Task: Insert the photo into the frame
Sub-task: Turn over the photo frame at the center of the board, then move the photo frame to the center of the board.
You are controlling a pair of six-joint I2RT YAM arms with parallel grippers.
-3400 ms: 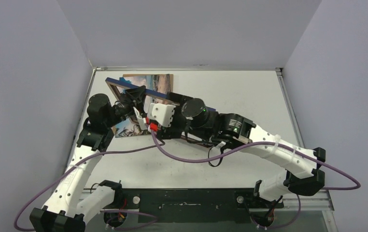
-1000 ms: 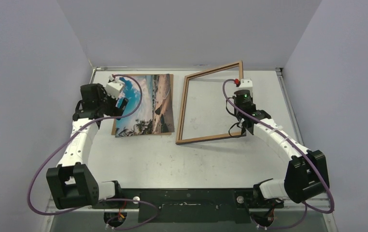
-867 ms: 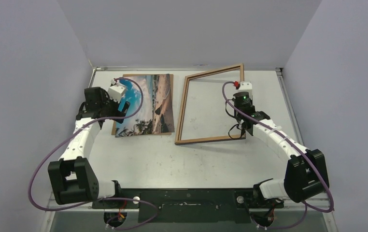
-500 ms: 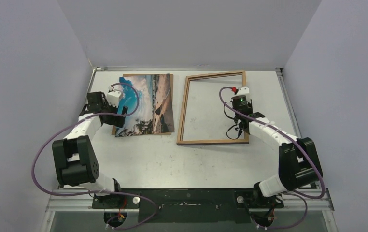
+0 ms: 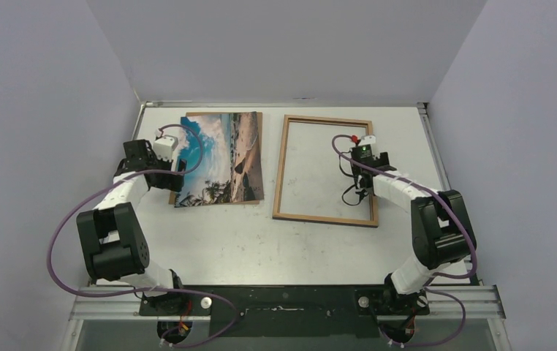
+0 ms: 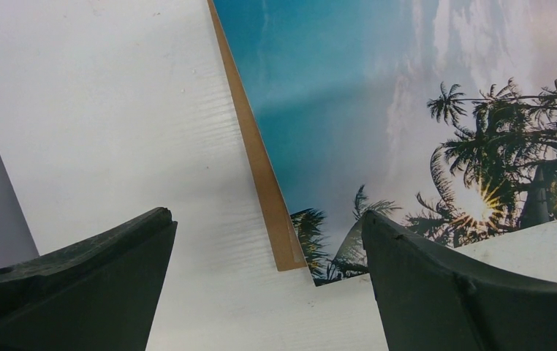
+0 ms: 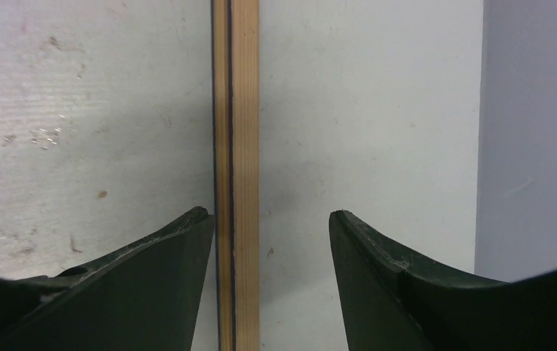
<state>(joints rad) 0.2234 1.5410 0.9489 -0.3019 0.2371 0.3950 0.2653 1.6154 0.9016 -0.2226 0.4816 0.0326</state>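
**Frame flat on counter, photo beside it, both jaws open and empty**

The frame [image 5: 281, 167] lies flat on the white counter [image 5: 210, 234], in the far right part, w/ its light wood-brown back side up. In the top view the counter shows through its middle. In the right wrist view one rail of the frame [image 7: 236, 146] runs straight up the picture, and a thin dark line is visible along the rail's edges.

The photo [image 5: 221, 157] lies face up at the far left of the counter, just beside the frame but not touching it; a strip of bare counter is between them. It shows blue sky, clouds, palms and a sandy coast. The photo [image 6: 407, 110] rests on a brown backing board [image 6: 264, 175], whose edge sticks out as a narrow strip along one side.

Left arm [image 5: 126, 190]: its jaws are wide open and hold nothing. The two dark fingers [image 6: 78, 285] stand on either side of the near corner of photo and board; it is not clear if they touch them.

Right arm [image 5: 400, 186]: its jaws are also open and grip nothing. The frame rail is in the gap between the fingers [image 7: 422, 292], nearer to the left one, w/ a bit of counter visible on each side.
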